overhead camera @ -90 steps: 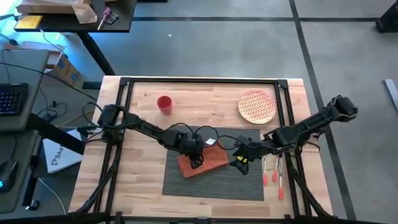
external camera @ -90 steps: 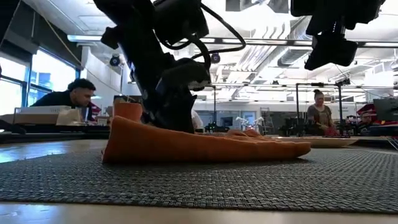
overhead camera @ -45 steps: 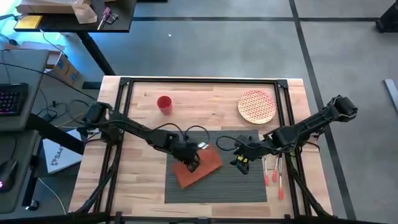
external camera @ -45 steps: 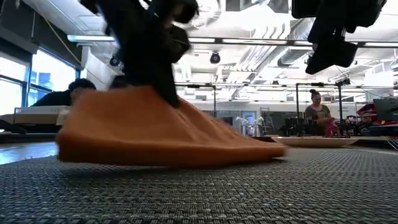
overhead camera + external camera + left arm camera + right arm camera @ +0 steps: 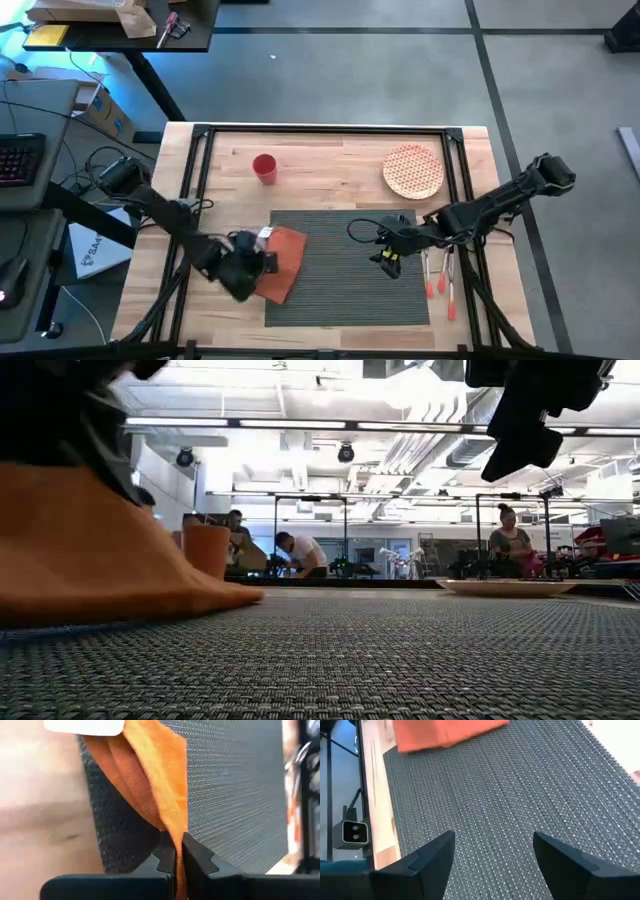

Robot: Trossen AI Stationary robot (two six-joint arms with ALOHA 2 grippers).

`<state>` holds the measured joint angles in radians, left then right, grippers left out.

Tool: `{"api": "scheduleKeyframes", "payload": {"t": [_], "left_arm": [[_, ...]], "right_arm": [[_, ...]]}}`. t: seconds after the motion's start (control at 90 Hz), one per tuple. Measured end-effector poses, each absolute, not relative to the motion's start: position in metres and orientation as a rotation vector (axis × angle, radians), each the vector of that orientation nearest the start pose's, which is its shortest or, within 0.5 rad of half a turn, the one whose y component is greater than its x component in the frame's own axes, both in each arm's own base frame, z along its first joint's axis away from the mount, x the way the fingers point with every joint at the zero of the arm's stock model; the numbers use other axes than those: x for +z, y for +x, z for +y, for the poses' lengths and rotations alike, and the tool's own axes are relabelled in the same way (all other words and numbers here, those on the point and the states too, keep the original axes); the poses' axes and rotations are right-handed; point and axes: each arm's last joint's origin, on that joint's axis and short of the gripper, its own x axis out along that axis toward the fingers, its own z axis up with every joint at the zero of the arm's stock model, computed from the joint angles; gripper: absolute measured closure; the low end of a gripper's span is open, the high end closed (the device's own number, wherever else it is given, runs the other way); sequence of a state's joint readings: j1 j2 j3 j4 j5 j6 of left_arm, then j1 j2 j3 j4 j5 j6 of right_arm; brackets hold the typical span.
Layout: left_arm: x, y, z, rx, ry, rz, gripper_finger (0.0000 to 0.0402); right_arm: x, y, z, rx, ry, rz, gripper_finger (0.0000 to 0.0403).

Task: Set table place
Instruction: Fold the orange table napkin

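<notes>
The rust-orange napkin (image 5: pixel 283 262) lies over the left edge of the dark grey ribbed placemat (image 5: pixel 350 275), partly on the wooden table (image 5: pixel 330 160). My left gripper (image 5: pixel 252 268) is at the napkin's left side and shut on it. My right gripper (image 5: pixel 388 258) hovers open over the placemat's right part (image 5: pixel 510 790), with nothing between its fingers. In the low view the napkin (image 5: pixel 80 550) rises toward the left, and its lower edge rests on the placemat (image 5: pixel 350 655). My left gripper pinches a folded edge of the napkin (image 5: pixel 175 837) between its two fingers (image 5: pixel 165 857). The fingers come from the table's left side. The held part is raised, and the rest of the cloth trails away onto the placemat's left edge (image 5: pixel 100 835) and lies slack.
A red cup (image 5: pixel 264 166) stands at the far left and a round patterned plate (image 5: pixel 413 170) at the far right. Orange-handled cutlery (image 5: pixel 440 278) lies to the right of the placemat. A black frame (image 5: pixel 195 180) runs along the table's edges. People show in the room beyond.
My left gripper has gone toward the table's left edge, still shut on the napkin. The napkin has slid from the placemat's middle to its left edge and turned about, and now partly overhangs the wood.
</notes>
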<state>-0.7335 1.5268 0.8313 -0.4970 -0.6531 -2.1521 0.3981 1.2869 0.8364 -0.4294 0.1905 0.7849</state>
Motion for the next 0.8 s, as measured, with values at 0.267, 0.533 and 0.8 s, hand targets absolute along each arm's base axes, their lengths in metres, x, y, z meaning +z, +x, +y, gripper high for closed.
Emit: {"api": "scheduleKeyframes", "payload": {"t": [0.267, 0.533, 0.8], "left_arm": [[0.151, 0.234, -0.177, 0.771, -1.362, 0.529, 0.0401], [0.145, 0.230, -0.174, 0.819, -1.321, 0.635, 0.0402], [0.158, 0.230, -0.178, 0.868, -1.260, 0.685, 0.0401]], "right_arm": [[0.230, 0.240, 0.084, -0.179, 0.497, 0.852, 0.0151], [0.230, 0.241, 0.081, -0.181, 0.510, 0.850, 0.0151], [0.230, 0.241, 0.082, -0.193, 0.538, 0.848, 0.0151]]}}
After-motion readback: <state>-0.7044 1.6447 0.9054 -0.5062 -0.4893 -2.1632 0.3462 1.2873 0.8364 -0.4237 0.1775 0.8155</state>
